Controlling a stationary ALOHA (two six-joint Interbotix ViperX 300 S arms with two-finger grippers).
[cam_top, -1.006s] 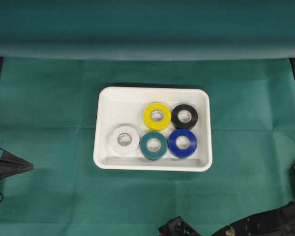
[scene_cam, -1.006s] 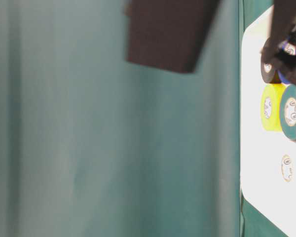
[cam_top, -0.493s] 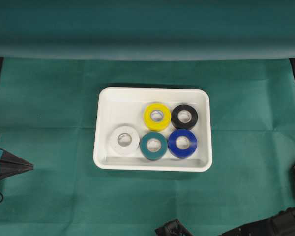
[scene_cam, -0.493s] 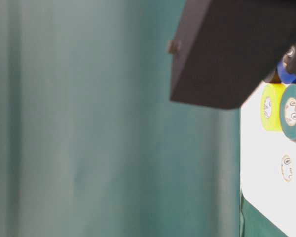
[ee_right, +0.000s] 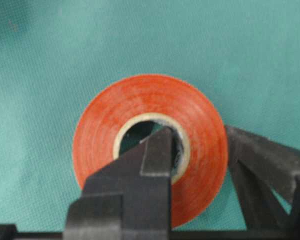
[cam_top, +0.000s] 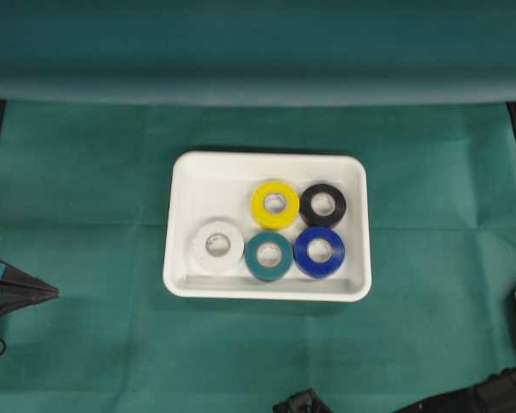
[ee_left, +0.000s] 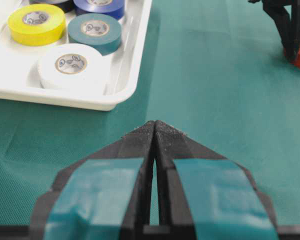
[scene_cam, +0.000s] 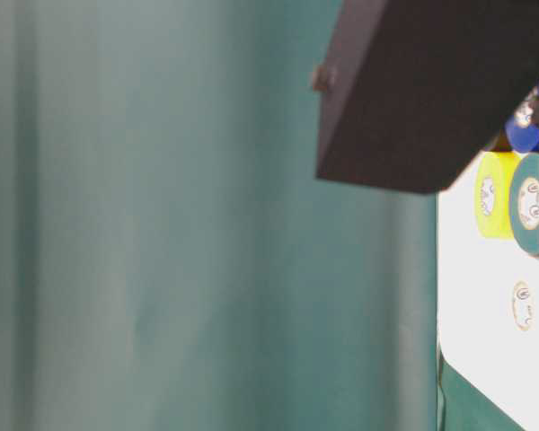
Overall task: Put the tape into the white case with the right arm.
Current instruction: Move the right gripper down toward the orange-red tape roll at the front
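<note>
The right claw (ee_right: pixel 197 150) is clamped on an orange tape roll (ee_right: pixel 140 100): one finger (ee_right: pixel 157 150) sits inside the core and the other presses the outer face, so only one wall of the ring is pinched. The roll lies flat on the green table cloth (ee_right: pixel 50 60), well apart from the white case (cam_top: pixel 182 258) and toward the near edge of the table from it. That one-wall grip is the main risk: judged from the wrist view, the roll could swing or pivot on the two contact spots once lifted, and slip out on the way to the white case. The case already holds five rolls, white (cam_top: pixel 218 245), teal (cam_top: pixel 268 255), blue (cam_top: pixel 319 250), yellow (cam_top: pixel 274 204) and black (cam_top: pixel 322 204), crowded toward its right and near side, leaving bare floor only at its far left. A drop aimed elsewhere could land the orange roll on another roll or on the rim, from which it may tip out. The left claw (ee_left: pixel 155 129) rests pressed together, empty, near the white case's left side and clear of that path.
</note>
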